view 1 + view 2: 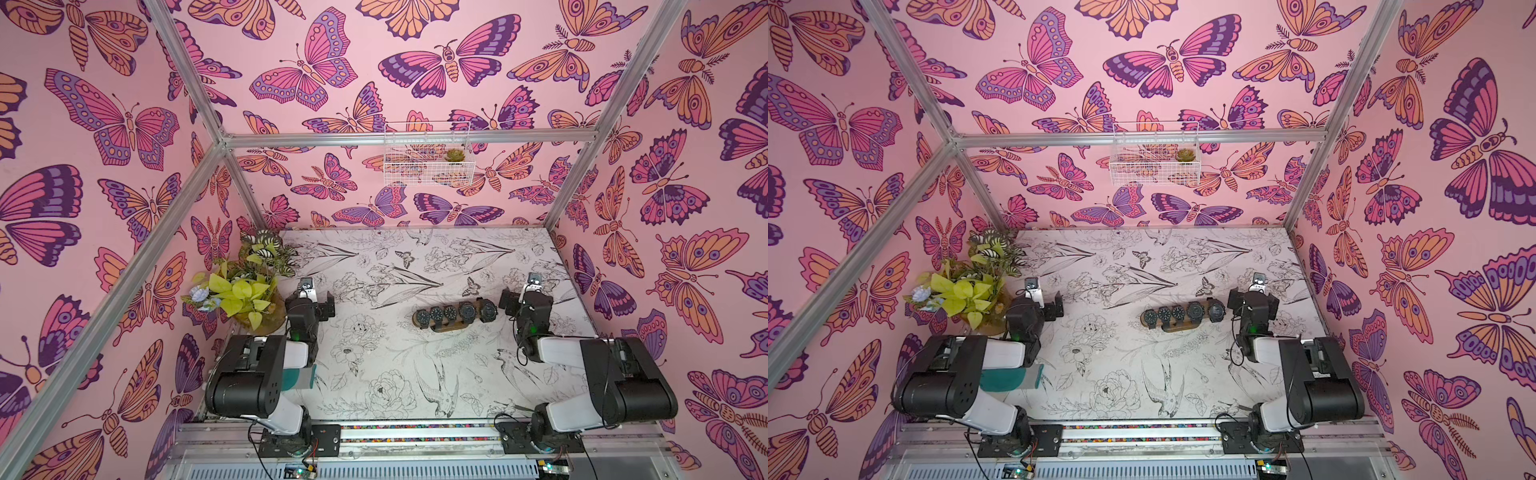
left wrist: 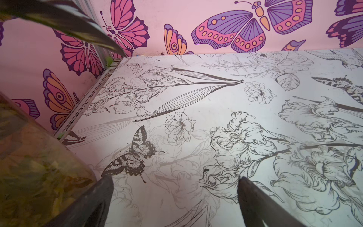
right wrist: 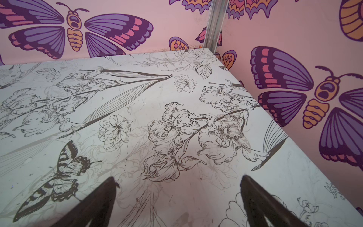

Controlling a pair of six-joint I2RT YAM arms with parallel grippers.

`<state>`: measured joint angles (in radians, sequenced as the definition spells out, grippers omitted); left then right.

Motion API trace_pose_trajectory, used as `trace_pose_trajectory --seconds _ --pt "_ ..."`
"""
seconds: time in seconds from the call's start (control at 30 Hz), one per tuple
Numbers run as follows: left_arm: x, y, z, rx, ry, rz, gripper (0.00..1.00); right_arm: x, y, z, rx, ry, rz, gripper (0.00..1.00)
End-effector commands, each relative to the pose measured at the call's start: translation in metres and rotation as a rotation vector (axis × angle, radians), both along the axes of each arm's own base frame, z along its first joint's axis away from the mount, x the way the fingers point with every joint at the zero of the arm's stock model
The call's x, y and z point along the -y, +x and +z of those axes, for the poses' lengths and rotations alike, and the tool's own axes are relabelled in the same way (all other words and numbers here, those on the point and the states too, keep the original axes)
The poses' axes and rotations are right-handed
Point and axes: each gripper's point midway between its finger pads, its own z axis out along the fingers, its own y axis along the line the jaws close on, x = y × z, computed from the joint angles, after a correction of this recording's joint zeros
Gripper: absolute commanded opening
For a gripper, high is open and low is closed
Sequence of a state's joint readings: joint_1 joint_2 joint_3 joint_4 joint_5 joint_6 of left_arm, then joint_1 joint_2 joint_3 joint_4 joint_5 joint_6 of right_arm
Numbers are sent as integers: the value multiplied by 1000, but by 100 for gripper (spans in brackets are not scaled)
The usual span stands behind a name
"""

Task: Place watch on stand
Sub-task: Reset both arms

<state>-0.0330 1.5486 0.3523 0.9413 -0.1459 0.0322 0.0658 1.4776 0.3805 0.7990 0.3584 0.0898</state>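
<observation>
In both top views, your stand [image 1: 449,329] lies crosswise on the table [image 1: 415,257], five watches [image 1: 455,312] already on it, just left of the right arm [image 1: 557,349], well apart from the left. Left wrist view: left fingers [image 2: 98,200] spread wide, empty. Right wrist view: right fingers [image 3: 257,202] likewise; stand unseen.

A: What surrounds the table [image 1: 490,365]?
B: Pink walls [image 1: 104,50] printed with big butterflies, held in an aluminium frame [image 1: 407,139].
A: Anything else?
B: A white wire basket [image 1: 428,176] holding a succulent [image 1: 455,155] on the back wall, and a leafy potted plant [image 1: 245,286] at the table's left edge.
</observation>
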Motion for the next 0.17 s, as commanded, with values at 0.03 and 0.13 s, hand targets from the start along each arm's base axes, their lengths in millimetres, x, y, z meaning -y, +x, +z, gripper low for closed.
trace_pose_trajectory --seconds 0.03,0.13 --pt "0 0 0 -2 -16 -2 99 2 6 4 6 12 -11 99" --pt "-1 1 0 0 -17 0 99 2 6 4 6 13 -12 99"
